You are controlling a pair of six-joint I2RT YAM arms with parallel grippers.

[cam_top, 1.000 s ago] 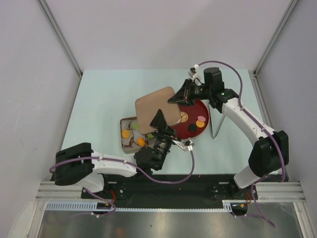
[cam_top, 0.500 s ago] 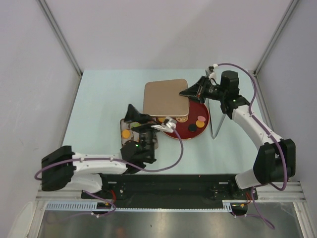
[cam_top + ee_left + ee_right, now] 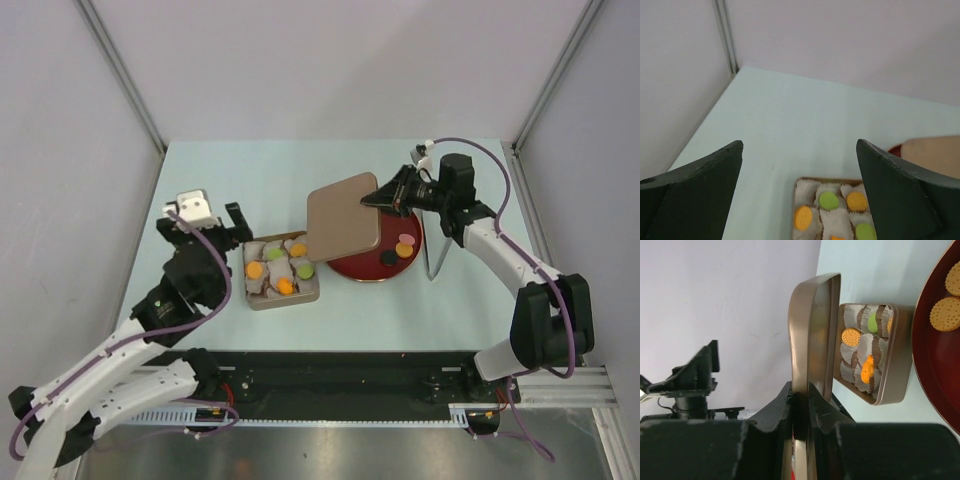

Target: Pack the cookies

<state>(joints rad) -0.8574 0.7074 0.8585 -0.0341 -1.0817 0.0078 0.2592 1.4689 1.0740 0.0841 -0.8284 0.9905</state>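
Observation:
The tan square tin [image 3: 312,293] sits left of the dark-red plate [image 3: 352,270]. It holds paper cups with orange cookies [image 3: 255,269] and green cookies [image 3: 305,270]. On the plate lie an orange cookie [image 3: 406,238], a pink one [image 3: 402,250] and a black one [image 3: 388,258]. My right gripper [image 3: 385,196] is shut on the edge of the tan lid [image 3: 343,214] and holds it tilted above the plate's left part. In the right wrist view the gripper [image 3: 801,397] pinches the lid [image 3: 812,335] beside the tin [image 3: 900,355]. My left gripper [image 3: 235,224] is open and empty, raised left of the tin [image 3: 799,186].
A thin metal stand [image 3: 436,255] rises just right of the plate. Grey walls close the table on the left, back and right. In the left wrist view the lid [image 3: 935,155] shows at the right edge.
My left arm has drawn back to the left, off the tin. My right gripper has shifted the lid, which now leaves the tin uncovered.

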